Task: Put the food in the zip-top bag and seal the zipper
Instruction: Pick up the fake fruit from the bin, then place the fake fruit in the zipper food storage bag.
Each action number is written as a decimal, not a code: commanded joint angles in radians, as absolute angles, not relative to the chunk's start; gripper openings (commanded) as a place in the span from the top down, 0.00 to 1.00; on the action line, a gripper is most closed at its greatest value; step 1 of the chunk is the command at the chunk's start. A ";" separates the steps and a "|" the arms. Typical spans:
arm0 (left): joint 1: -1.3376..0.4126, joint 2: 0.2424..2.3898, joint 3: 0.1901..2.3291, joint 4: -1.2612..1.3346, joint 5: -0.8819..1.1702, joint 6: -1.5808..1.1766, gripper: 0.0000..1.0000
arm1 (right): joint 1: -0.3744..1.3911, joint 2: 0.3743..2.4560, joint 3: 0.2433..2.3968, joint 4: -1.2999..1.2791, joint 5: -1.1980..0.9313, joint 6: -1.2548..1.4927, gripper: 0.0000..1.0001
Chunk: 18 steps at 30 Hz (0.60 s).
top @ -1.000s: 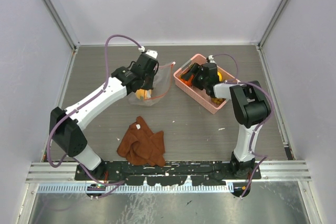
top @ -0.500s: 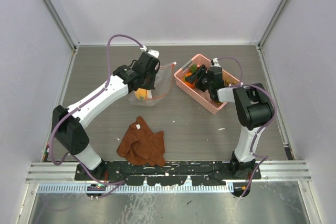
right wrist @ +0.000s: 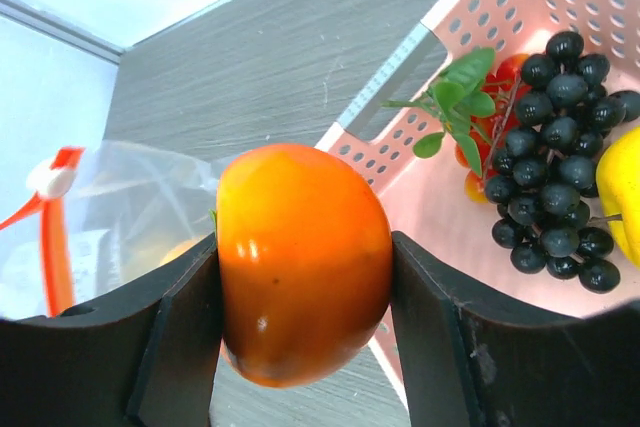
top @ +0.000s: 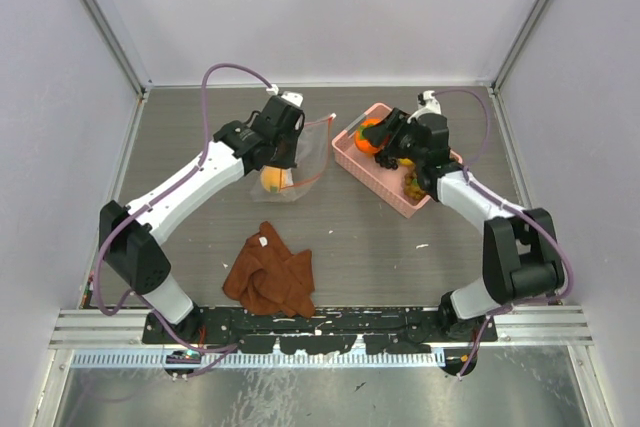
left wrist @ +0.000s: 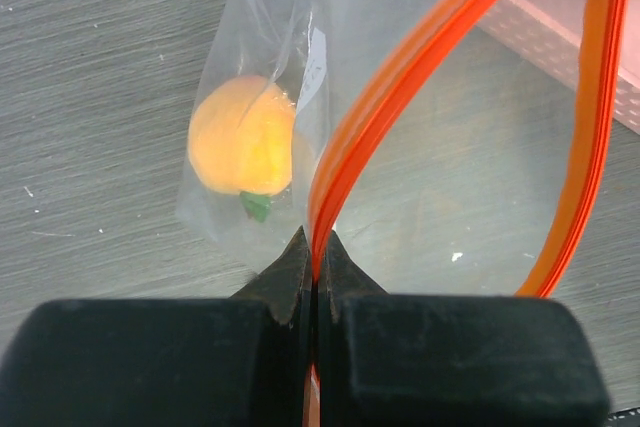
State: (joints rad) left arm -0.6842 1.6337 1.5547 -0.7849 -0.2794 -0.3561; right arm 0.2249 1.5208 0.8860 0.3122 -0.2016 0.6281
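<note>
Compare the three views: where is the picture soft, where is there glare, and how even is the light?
Left wrist view: the left end effector pinching the orange-red zipper strip is softly blurred, the round yellow-orange toy fruit sharper. Right wrist view: the glossy orange toy fruit carries small highlights; the upper-left is washed out. Top external view: even light, faint shadows.

Grey wood-grain table [top: 380, 237], surface dry. Resting on it: pink lattice basket [top: 380, 185] at rear right, clear zip-top bag [top: 300, 162] at rear centre, crumpled rust-brown cloth [top: 270, 272] near front. Small white scrap [top: 421, 245] lies right of centre.
</note>
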 commanded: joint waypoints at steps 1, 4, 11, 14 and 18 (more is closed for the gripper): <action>-0.680 1.630 1.604 -0.770 -0.246 -0.388 1.00 | 0.235 1.385 0.878 0.245 -0.188 0.581 0.55; -0.680 1.637 1.607 -0.769 -0.231 -0.405 1.00 | 0.253 1.306 0.883 0.206 -0.186 0.571 0.54; -0.681 1.656 1.619 -0.780 -0.221 -0.429 1.00 | 0.386 1.179 0.940 0.098 -0.141 0.524 0.54; -0.681 1.653 1.616 -0.773 -0.219 -0.438 1.00 | 0.475 1.164 0.964 0.083 -0.080 0.515 0.54; -0.680 1.654 1.629 -0.782 -0.200 -0.453 1.00 | 0.573 1.187 0.986 0.102 -0.028 0.515 0.54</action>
